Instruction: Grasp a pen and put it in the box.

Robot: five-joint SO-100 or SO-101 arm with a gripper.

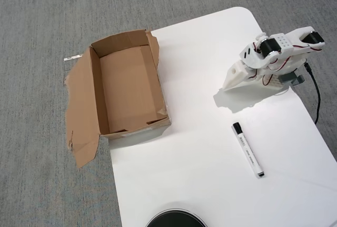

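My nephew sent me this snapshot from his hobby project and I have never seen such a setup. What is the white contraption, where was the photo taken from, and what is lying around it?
The photo comes from a camera fixed overhead, looking straight down. The white contraption at the right is a small robot arm, folded up on a white table. Its gripper, the pointed white part at its lower left, holds nothing; whether it is open or shut cannot be told from here. Below the arm a pen lies flat on the table, white with a black cap, untouched. At the left stands an open, empty cardboard box, one wide flap splayed out over the grey carpet. A black cable runs from the arm, and a dark round thing peeks in at the bottom edge.
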